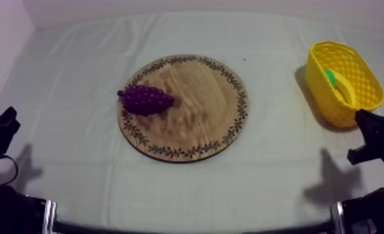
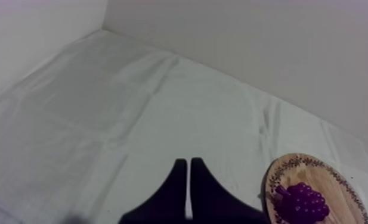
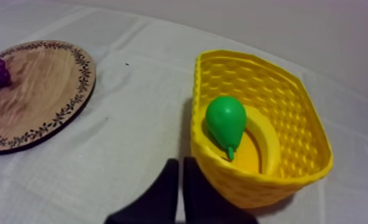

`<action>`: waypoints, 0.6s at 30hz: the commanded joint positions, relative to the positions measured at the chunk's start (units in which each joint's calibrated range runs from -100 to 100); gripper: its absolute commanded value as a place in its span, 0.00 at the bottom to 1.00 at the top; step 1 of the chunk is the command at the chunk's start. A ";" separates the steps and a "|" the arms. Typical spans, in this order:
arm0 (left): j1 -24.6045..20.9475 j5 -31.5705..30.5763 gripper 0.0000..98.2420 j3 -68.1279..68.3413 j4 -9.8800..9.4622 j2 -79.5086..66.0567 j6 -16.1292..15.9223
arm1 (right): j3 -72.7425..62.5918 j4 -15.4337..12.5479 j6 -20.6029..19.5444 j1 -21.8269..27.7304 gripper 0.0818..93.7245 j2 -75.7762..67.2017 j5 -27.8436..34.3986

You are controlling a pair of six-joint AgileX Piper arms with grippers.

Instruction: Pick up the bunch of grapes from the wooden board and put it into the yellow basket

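A purple bunch of grapes (image 1: 145,99) lies on the left part of the round wooden board (image 1: 200,124) at the table's middle. The yellow basket (image 1: 356,74) stands at the right, holding a green pear (image 3: 226,122) and a banana (image 3: 263,143). My left gripper (image 1: 4,121) rests low at the left edge, well apart from the board; in its wrist view the fingers (image 2: 177,184) lie together as a narrow wedge, with the grapes (image 2: 302,202) off beside them. My right gripper (image 1: 371,134) sits just in front of the basket, its fingers (image 3: 168,184) together on nothing.
Grey-white cloth (image 1: 76,74) covers the table, with open room around the board and between board and basket. A pale wall (image 2: 251,36) bounds the far side. The basket's near wall (image 3: 246,184) stands right next to my right fingers.
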 commanded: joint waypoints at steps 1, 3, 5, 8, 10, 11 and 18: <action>0.02 -0.01 0.00 -0.04 0.01 0.02 0.02 | 0.01 0.03 -0.01 0.01 0.01 -0.01 -0.05; 0.02 -0.01 0.00 -0.04 0.01 0.02 0.02 | 0.01 0.03 -0.01 0.01 0.01 -0.01 -0.05; 0.02 -0.01 0.00 -0.04 0.01 0.02 0.02 | 0.01 0.03 -0.01 0.01 0.01 -0.01 -0.05; 0.02 -0.01 0.00 -0.04 0.01 0.02 0.02 | 0.01 0.03 -0.01 0.01 0.01 -0.01 -0.05; 0.02 -0.01 0.00 -0.04 0.01 0.02 0.02 | 0.01 0.03 -0.01 0.01 0.01 -0.01 -0.05; 0.02 -0.01 0.00 -0.04 0.01 0.02 0.02 | 0.01 0.03 -0.01 0.01 0.01 -0.01 -0.05; 0.02 -0.01 0.00 -0.04 0.01 0.02 0.02 | 0.01 0.01 0.13 -2.75 0.01 -0.01 0.07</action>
